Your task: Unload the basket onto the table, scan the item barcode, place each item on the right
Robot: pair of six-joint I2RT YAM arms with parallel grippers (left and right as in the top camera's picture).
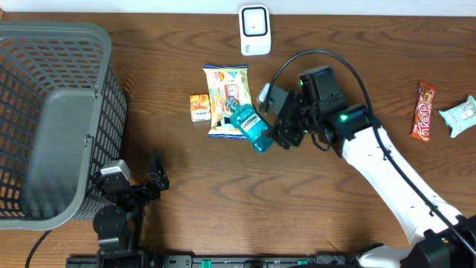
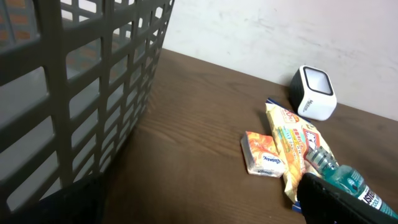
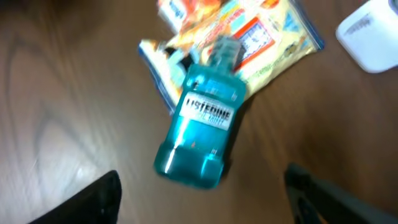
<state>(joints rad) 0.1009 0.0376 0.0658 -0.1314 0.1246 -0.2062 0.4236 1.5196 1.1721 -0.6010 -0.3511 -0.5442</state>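
Observation:
A teal Listerine mouthwash bottle point(image 1: 250, 126) point(image 3: 202, 130) point(image 2: 351, 183) lies on its side on the table, its neck resting on a yellow snack bag point(image 1: 225, 97) point(image 3: 261, 37). My right gripper point(image 1: 281, 123) point(image 3: 202, 208) hovers just right of the bottle's base, open, with nothing between its fingers. The white barcode scanner point(image 1: 254, 30) point(image 2: 313, 93) point(image 3: 370, 34) stands at the table's far edge, behind the bag. My left gripper point(image 1: 137, 182) point(image 2: 199, 214) rests open at the front left, beside the basket, holding nothing.
A large grey mesh basket point(image 1: 52, 119) point(image 2: 81, 81) fills the left side. A small orange packet point(image 1: 199, 106) point(image 2: 264, 155) lies left of the snack bag. At the far right lie a red candy bar point(image 1: 424, 112) and a pale tissue pack point(image 1: 460, 115).

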